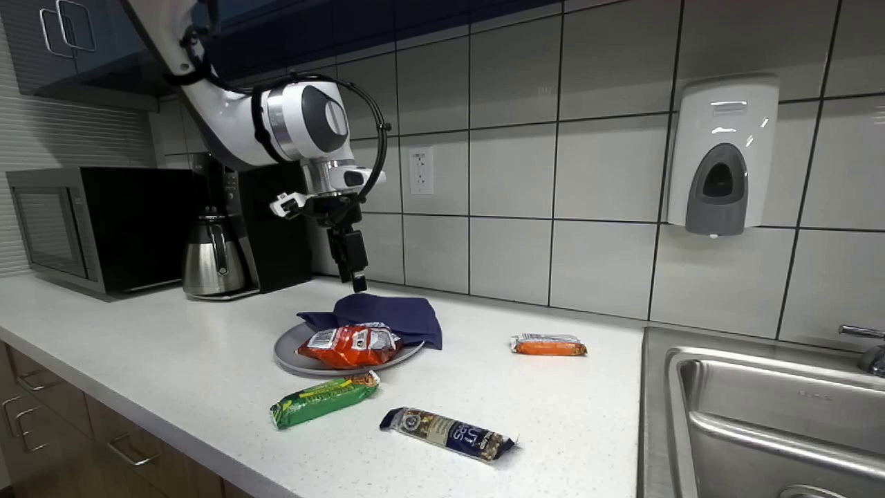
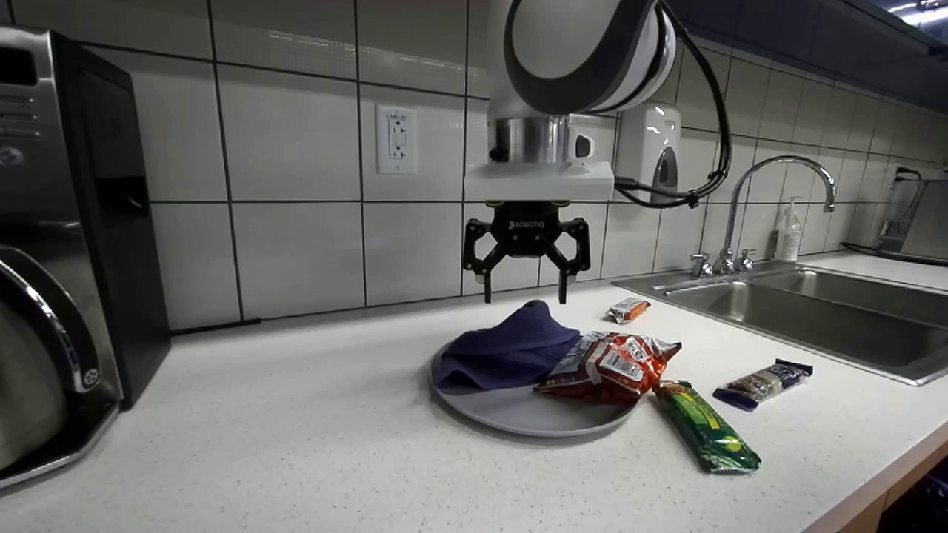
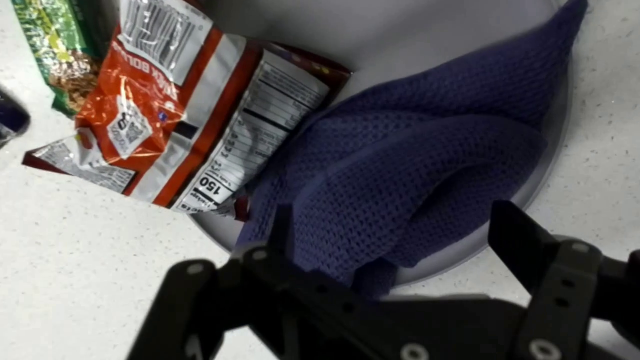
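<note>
The fingers (image 2: 563,287), beneath the lettering "ROBOTIQ" (image 2: 526,224), are spread wide with nothing held, just above a purple cloth (image 2: 511,352). The cloth is laid on a grey plate (image 2: 511,411) beside a red bag (image 3: 190,120) marked "150"; just beside the plate, a green-wrapped bar (image 2: 707,429) is set on the counter (image 2: 296,414).

The cloth (image 3: 380,190) looks matt and rough-textured — the plate (image 2: 518,418) smooth, the bag (image 3: 200,110) glossy, crinkled plastic.

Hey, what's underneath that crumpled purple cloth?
Under the crumpled purple textured cloth is part of a round gray plate. A glossy red-and-white snack bag lies beside the cloth. The folds cover whatever else might be beneath, so I can't see that.
</note>
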Controlling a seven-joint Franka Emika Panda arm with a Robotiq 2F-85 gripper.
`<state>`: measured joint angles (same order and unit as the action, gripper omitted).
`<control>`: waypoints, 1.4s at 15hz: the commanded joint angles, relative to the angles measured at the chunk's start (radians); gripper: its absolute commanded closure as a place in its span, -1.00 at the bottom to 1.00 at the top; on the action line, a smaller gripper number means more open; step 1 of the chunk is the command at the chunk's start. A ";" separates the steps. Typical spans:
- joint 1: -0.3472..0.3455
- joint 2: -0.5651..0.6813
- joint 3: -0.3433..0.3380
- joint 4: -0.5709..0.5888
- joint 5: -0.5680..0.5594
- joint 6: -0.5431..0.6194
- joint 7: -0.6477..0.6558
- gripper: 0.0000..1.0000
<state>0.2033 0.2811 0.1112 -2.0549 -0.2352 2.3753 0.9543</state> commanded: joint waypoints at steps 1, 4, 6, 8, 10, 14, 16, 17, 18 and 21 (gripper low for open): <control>0.037 0.055 -0.037 0.060 -0.011 -0.018 0.033 -1.00; 0.053 0.085 -0.054 0.073 -0.010 -0.022 0.033 -1.00; 0.060 0.099 -0.062 0.077 -0.006 -0.023 0.031 -1.00; 0.066 0.111 -0.068 0.079 -0.003 -0.023 0.029 -1.00; 0.070 0.115 -0.074 0.075 -0.002 -0.019 0.027 -1.00; 0.073 0.122 -0.083 0.071 -0.001 -0.019 0.023 -1.00; 0.075 0.123 -0.088 0.069 -0.003 -0.017 0.021 -0.47; 0.074 0.122 -0.090 0.067 -0.004 -0.016 0.021 -0.31; 0.074 0.122 -0.092 0.067 -0.005 -0.016 0.021 -0.17; 0.073 0.119 -0.099 0.066 -0.009 -0.017 0.022 0.33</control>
<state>0.2614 0.3992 0.0299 -2.0046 -0.2351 2.3751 0.9600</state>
